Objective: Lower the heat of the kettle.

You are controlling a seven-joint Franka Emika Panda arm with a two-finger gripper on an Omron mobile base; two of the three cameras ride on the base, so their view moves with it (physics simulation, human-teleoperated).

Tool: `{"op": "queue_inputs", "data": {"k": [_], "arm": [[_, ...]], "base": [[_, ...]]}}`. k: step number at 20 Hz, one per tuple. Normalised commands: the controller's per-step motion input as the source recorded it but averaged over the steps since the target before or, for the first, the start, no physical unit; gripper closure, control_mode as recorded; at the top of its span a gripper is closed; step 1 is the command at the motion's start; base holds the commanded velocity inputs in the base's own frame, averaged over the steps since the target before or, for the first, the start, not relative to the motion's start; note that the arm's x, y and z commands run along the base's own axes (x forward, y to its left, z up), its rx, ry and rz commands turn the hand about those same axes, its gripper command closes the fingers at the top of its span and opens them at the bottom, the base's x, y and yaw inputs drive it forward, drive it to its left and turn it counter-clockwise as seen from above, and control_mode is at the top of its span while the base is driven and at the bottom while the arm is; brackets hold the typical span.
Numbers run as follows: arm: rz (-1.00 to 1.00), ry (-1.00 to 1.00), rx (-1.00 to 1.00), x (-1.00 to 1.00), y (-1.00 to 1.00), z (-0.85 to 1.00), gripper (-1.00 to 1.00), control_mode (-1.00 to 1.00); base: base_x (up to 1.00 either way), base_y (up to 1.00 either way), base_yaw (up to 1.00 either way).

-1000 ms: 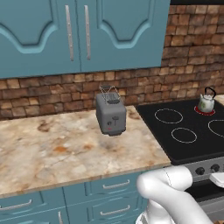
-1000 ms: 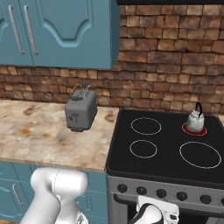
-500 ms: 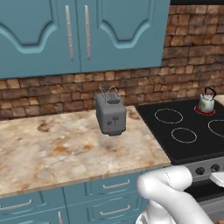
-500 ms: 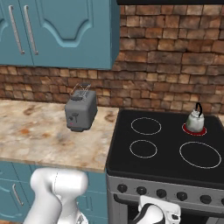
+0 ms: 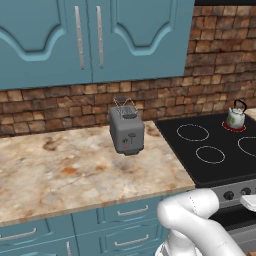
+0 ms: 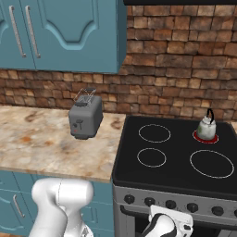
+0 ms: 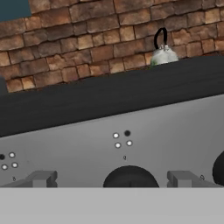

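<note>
The small silvery-green kettle [image 5: 236, 116] [image 6: 206, 128] with a black arched handle stands on the stove's back right burner, which glows red beneath it. In the hand view the kettle [image 7: 162, 53] rises behind the cooktop's edge. My gripper [image 7: 113, 179] is open and faces the stove's grey front panel [image 7: 78, 148] at close range. A dark round knob [image 7: 130, 176] sits between the two fingertips [image 7: 41, 178], with a gap on each side. My hand [image 6: 169, 221] hangs low in front of the knob row [image 6: 149, 202].
A grey boxy toaster [image 5: 127, 132] [image 6: 85, 118] stands on the marble counter [image 5: 60, 172] left of the stove. Blue wall cabinets [image 5: 90, 35] hang above a brick backsplash. Another dark knob [image 7: 218, 168] is at the panel's right. Blue drawers [image 5: 120, 215] run under the counter.
</note>
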Motion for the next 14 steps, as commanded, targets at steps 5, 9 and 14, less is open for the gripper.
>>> {"op": "queue_inputs", "data": {"k": [5,9,14], "arm": [[0.0,0.0,0.0,0.07,0.0,-0.09,-1.0,-1.0],[0.0,0.0,0.0,0.08,0.0,-0.08,-1.0,-1.0],[0.0,0.0,0.0,0.04,-0.02,-0.09,-1.0,-1.0]], "base": [[0.0,0.0,0.0],[0.0,0.0,0.0],[0.0,0.0,0.0]]}}
